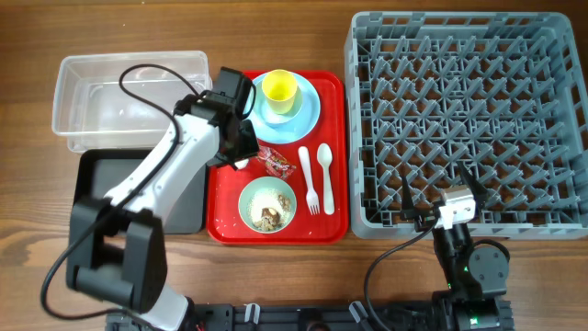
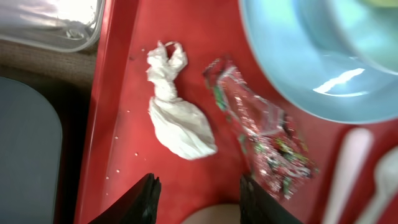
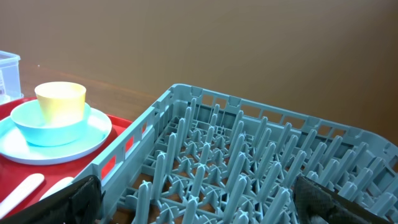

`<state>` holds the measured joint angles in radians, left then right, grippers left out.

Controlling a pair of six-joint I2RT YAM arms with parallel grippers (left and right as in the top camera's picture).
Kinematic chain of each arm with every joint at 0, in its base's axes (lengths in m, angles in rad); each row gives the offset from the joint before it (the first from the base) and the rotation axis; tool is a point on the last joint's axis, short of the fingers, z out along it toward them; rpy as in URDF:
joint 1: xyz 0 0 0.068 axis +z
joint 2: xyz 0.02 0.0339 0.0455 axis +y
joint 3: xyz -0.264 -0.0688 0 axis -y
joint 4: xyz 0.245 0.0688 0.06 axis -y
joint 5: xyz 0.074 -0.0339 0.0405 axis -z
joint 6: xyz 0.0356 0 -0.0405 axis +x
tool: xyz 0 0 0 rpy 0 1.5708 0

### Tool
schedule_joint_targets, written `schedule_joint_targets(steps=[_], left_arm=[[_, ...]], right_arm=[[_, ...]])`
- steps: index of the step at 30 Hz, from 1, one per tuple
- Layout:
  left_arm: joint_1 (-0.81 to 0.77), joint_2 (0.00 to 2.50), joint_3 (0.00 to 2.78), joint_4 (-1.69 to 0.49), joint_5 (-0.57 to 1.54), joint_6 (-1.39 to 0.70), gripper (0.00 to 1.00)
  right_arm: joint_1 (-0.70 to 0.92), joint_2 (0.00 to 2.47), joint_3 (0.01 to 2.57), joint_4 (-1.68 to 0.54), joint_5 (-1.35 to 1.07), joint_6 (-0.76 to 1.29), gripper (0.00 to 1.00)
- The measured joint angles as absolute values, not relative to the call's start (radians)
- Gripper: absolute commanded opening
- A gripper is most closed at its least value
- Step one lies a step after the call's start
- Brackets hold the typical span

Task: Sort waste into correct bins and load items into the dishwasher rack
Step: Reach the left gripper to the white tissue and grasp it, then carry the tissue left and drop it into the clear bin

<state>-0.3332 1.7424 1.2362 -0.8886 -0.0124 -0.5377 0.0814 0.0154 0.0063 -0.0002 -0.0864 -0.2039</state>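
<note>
Left wrist view shows the left gripper (image 2: 200, 200) partly open and empty above the red tray (image 2: 124, 155), crumpled white tissue (image 2: 177, 121) just ahead of its fingertips beside the red snack wrapper (image 2: 264, 140); the right gripper (image 3: 202, 202), likewise released, hovers at the dishwasher rack (image 3: 249, 155).

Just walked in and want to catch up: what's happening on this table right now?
The left gripper hangs open over the red tray, just above the crumpled tissue and the red wrapper, gripping neither. The right gripper sits open at the near edge of the dishwasher rack, holding nothing. The yellow cup, plate, green bowl, fork and spoon are on the tray. The rack holds no dishes, and the clear tub looks empty.
</note>
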Motion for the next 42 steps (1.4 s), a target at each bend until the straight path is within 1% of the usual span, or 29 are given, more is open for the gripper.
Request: schedule_joint_targets(steps=[5, 8, 10, 12, 14, 15, 19, 23, 27, 30, 33, 36, 39, 40, 41, 42], left_arm=[[-0.333, 1.829, 1.236, -0.862, -0.038, -0.564, 0.43], [-0.333, 1.866, 1.236, -0.844, -0.041, -0.567, 0.42], [-0.333, 1.885, 1.236, -0.844, -0.041, -0.567, 0.33], [-0.333, 1.889, 1.236, -0.844, -0.041, -0.571, 0.22], [-0.333, 1.889, 1.236, -0.845, -0.043, -0.574, 0.04], [-0.333, 1.889, 1.236, -0.845, -0.045, -0.574, 0.04], [-0.333, 1.889, 1.238, -0.862, -0.048, -0.579, 0.04], [-0.332, 1.883, 1.29, -0.988, -0.048, -0.579, 0.04], [-0.306, 1.798, 1.417, -1.086, -0.052, -0.579, 0.04], [-0.26, 1.694, 1.477, -1.072, -0.063, -0.579, 0.04], [-0.195, 1.61, 1.491, -1.037, -0.117, -0.582, 0.05], [-0.137, 1.62, 1.492, -0.989, -0.189, -0.582, 0.08], [-0.093, 1.673, 1.492, -0.939, -0.223, -0.582, 0.08], [-0.083, 1.698, 1.492, -0.925, -0.232, -0.582, 0.11], [-0.074, 1.726, 1.492, -0.909, -0.242, -0.582, 0.2], [-0.064, 1.762, 1.492, -0.884, -0.253, -0.582, 0.39]], right_arm=[[0.081, 0.015, 0.006, 0.0, -0.086, -0.204, 1.0], [0.081, 0.015, 0.006, 0.0, -0.086, -0.204, 1.0], [0.081, 0.015, 0.006, 0.0, -0.086, -0.204, 1.0], [0.081, 0.015, 0.006, 0.0, -0.086, -0.204, 1.0], [0.081, 0.015, 0.006, 0.0, -0.086, -0.204, 1.0], [0.081, 0.015, 0.006, 0.0, -0.086, -0.204, 1.0], [0.081, 0.015, 0.006, 0.0, -0.086, -0.204, 1.0], [0.081, 0.015, 0.006, 0.0, -0.086, -0.204, 1.0], [0.081, 0.015, 0.006, 0.0, -0.086, -0.204, 1.0], [0.081, 0.015, 0.006, 0.0, -0.086, -0.204, 1.0], [0.081, 0.015, 0.006, 0.0, -0.086, -0.204, 1.0], [0.081, 0.015, 0.006, 0.0, -0.086, -0.204, 1.0], [0.081, 0.015, 0.006, 0.0, -0.086, -0.204, 1.0], [0.081, 0.015, 0.006, 0.0, -0.086, -0.204, 1.0], [0.081, 0.015, 0.006, 0.0, -0.086, -0.204, 1.0], [0.081, 0.015, 0.006, 0.0, -0.086, -0.204, 1.0]])
